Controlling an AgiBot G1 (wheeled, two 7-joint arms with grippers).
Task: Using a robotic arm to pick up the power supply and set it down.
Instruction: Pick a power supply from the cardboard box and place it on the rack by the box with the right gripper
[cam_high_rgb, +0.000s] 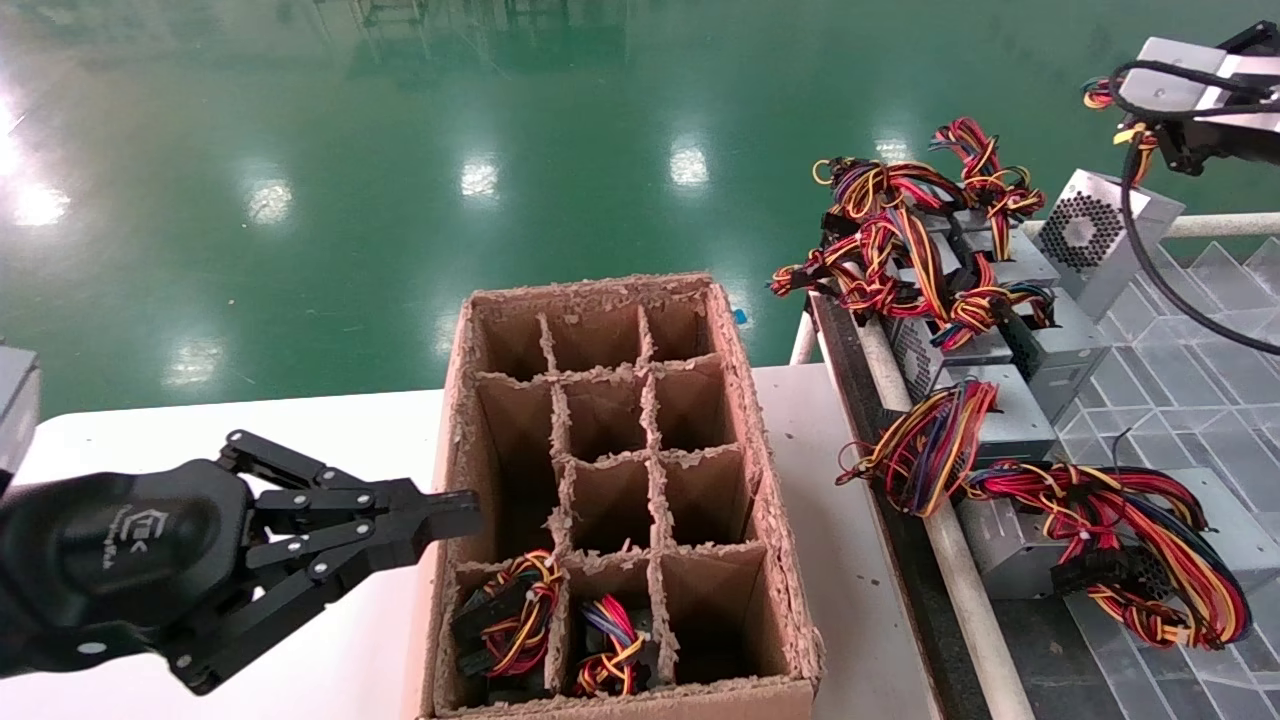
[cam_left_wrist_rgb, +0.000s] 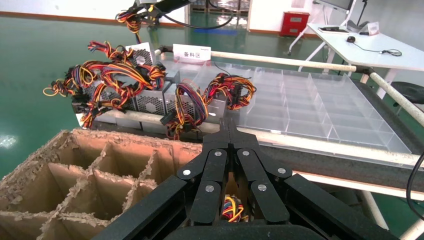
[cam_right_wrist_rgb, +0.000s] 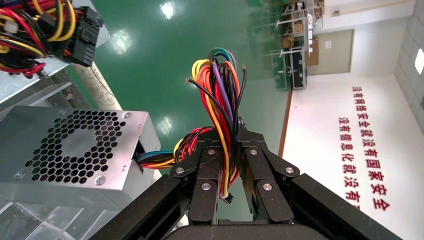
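The right hand (cam_right_wrist_rgb: 229, 145) is up at the far right, pinched tight on the bundle of wires (cam_right_wrist_rgb: 220, 105) that trails from the power supply (cam_high_rgb: 1105, 238). That grey box, vent face showing, is tilted at the far end of the clear tray (cam_high_rgb: 1190, 380), beside a heap of other power supplies (cam_high_rgb: 990, 330) with tangled cables. The left hand (cam_high_rgb: 455, 512) hovers over the white desk (cam_high_rgb: 200, 440), its fingers pressed together and holding nothing, its tip at the left wall of the cardboard box (cam_high_rgb: 770, 520). Two near compartments of that divided box hold wired units (cam_high_rgb: 510, 620)
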